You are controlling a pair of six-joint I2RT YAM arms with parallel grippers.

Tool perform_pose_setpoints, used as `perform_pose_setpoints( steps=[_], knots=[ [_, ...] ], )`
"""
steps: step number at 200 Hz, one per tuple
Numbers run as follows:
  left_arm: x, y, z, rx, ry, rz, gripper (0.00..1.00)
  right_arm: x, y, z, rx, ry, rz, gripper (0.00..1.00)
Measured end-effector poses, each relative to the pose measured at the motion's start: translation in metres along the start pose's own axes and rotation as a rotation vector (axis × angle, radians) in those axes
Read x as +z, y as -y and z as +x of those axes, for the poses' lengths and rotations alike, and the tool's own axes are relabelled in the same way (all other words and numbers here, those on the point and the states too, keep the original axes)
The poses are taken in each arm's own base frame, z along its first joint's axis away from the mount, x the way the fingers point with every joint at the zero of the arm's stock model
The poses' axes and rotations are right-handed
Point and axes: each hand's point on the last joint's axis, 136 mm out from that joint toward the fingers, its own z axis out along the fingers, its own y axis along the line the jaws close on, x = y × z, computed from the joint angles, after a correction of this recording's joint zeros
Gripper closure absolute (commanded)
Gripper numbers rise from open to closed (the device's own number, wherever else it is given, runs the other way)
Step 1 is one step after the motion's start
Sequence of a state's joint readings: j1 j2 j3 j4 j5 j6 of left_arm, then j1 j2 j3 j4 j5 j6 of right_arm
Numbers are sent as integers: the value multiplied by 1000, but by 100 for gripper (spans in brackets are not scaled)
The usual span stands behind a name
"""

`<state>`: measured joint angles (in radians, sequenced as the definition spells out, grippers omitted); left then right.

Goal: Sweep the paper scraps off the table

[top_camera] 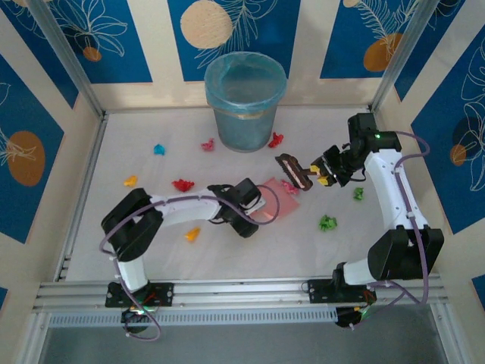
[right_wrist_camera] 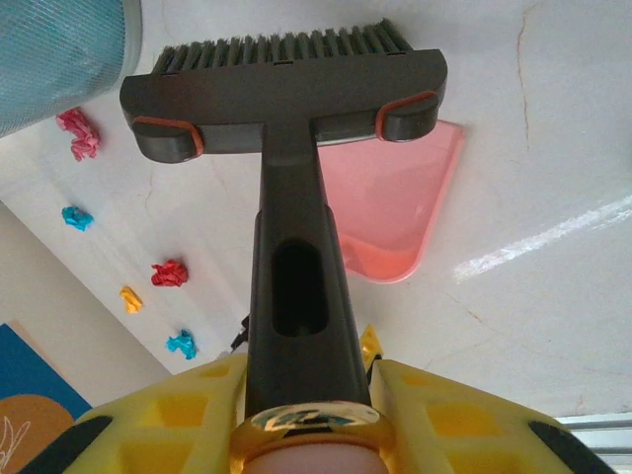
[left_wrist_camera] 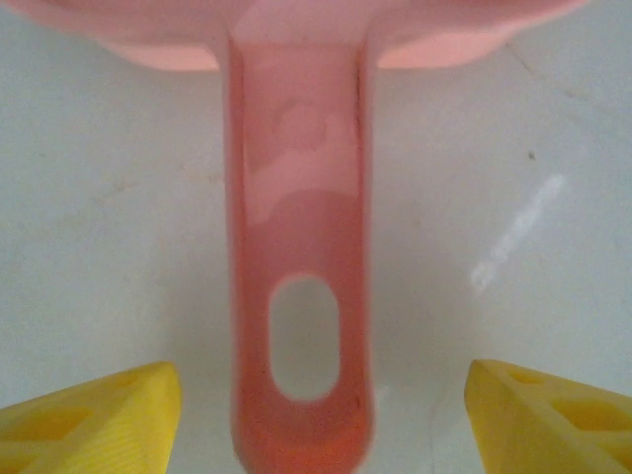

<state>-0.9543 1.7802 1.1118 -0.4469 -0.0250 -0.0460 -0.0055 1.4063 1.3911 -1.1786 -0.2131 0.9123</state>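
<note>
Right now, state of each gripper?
Left gripper: open, fingers either side of the pink dustpan handle, not touching it.
Right gripper: shut on the brush handle.

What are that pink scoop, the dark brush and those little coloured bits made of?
The scoop: looks like smooth glossy plastic, light glinting off it. The brush: matte dark plastic, apparently, with stiff-looking bristles. The coloured bits: crumpled paper, judging by the creases.
</note>
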Motion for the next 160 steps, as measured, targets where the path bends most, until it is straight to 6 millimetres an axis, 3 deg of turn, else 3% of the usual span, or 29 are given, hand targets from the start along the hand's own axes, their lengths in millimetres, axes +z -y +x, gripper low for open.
perform_pose_setpoints(
  steps=[34,56,103,160],
  knots=[
    [-5,8,7,-12,119,48,26,3,1,1,-5,-8,3,100],
    [-7,11,0,-23,231,70,30,3,1,1,-12,-7,0,100],
    [2,13,3,-11,389,88,34,7,2,2,-18,-18,-2,100],
    [-11,11,-27,-2,528,73,36,7,2,3,-22,-23,-8,100]
  ],
)
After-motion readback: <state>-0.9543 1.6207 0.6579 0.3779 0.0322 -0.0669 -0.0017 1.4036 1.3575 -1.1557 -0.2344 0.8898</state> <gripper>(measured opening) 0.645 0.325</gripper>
